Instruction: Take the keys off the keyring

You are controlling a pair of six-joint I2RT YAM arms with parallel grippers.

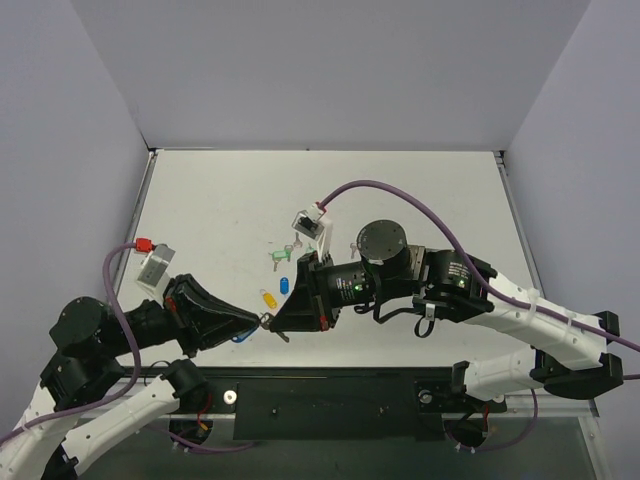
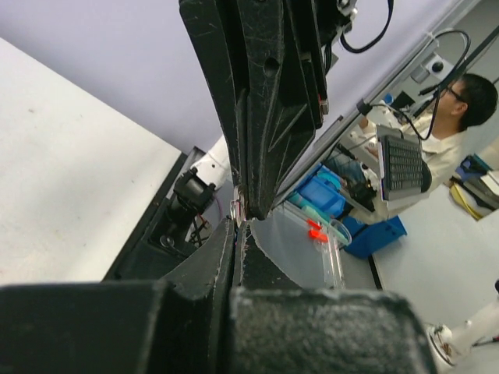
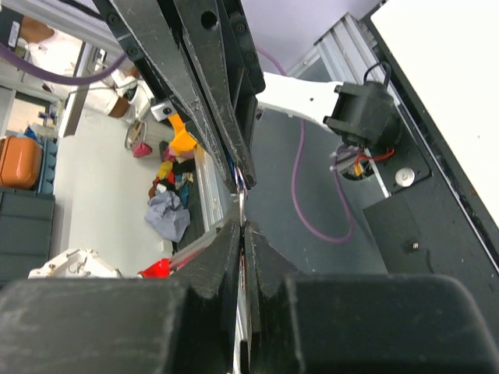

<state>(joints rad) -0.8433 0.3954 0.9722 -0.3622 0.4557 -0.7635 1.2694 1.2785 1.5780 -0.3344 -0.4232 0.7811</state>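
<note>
Left gripper (image 1: 261, 320) and right gripper (image 1: 274, 326) meet tip-to-tip, jaws pressed together; contents unclear. Advise slow separation, grips firm.

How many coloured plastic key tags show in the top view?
4. The green tag, dark-blue tag and yellow tag lie loose in a cluster; a lighter blue tag shows just under the left gripper. More may be hidden.

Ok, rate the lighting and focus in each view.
Top external: even soft light, sharp, barely any shadows. Left wrist: left pincer dark and blurred up close, background sharper. Right wrist: right pincer likewise dark, table corner washed out white.
</note>
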